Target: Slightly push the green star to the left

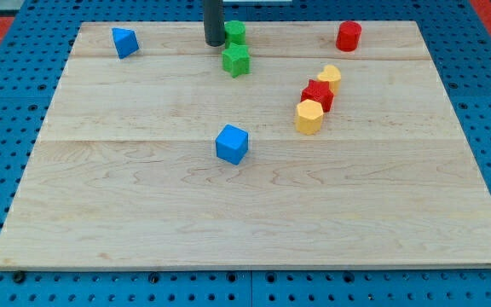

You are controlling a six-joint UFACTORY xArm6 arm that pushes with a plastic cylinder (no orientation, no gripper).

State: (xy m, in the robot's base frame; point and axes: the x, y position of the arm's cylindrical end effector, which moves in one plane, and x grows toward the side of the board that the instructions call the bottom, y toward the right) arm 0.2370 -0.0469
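The green star (237, 60) lies on the wooden board (254, 205) near the view's top, left of centre. A second green block (236, 33), rounder in shape, sits just above it. My tip (215, 43) stands at the view's top, just left of that upper green block and up-left of the green star, a short gap away from the star.
A blue triangular block (124, 42) lies at the top left. A blue cube (232, 144) sits mid-board. A red cylinder (349, 37) is at the top right. A yellow block (330, 78), a red star (318, 95) and a yellow block (309, 117) form a diagonal line on the right.
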